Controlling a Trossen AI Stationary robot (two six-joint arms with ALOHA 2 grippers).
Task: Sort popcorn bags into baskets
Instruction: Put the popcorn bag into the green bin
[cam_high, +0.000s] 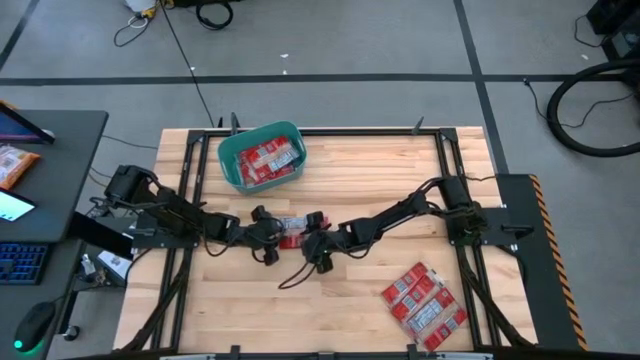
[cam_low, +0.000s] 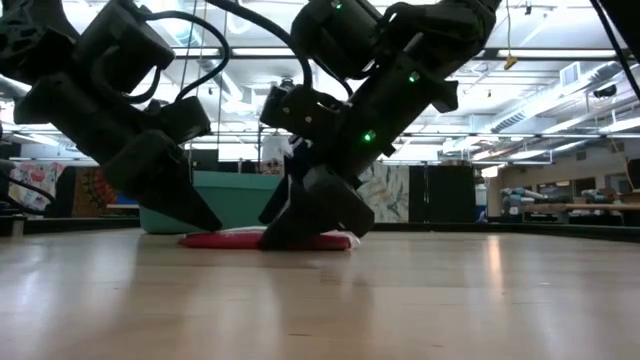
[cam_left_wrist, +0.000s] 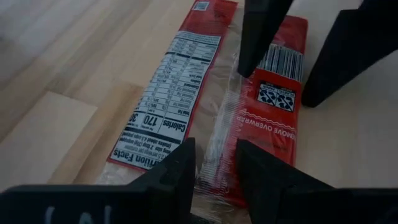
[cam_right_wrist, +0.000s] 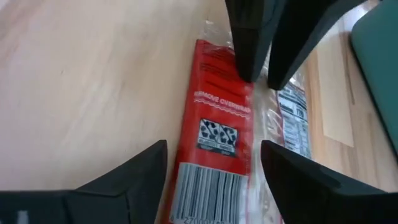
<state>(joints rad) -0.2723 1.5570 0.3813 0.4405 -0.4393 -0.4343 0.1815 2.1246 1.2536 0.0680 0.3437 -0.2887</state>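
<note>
One red popcorn bag (cam_high: 292, 228) in clear wrap lies flat at mid-table, its printed back up, between both grippers. My left gripper (cam_left_wrist: 216, 177) comes from the table's left and is open over the bag's left end. My right gripper (cam_right_wrist: 214, 174) comes from the right and is open. Its fingers stand wide on either side of the bag's barcode end (cam_right_wrist: 208, 186). The teal basket (cam_high: 230, 170) stands at the far edge with several bags inside. In the low view the bag (cam_low: 250, 240) lies on the wood under both grippers. My left gripper straddles the crinkled clear wrap seam (cam_left_wrist: 217, 146) that runs down the middle of the bag, at the end toward the table's left. The fingers (cam_left_wrist: 171, 177) slant down from the left and lie along the bag. The bag stays flat on the table.
A stack of red popcorn bags (cam_high: 425, 300) lies near the table's near right corner. The basket (cam_low: 235, 200) shows behind the grippers in the low view. Bare wood lies toward the near edge (cam_high: 300, 320). A desk with screens (cam_high: 30, 190) stands left of the table.
</note>
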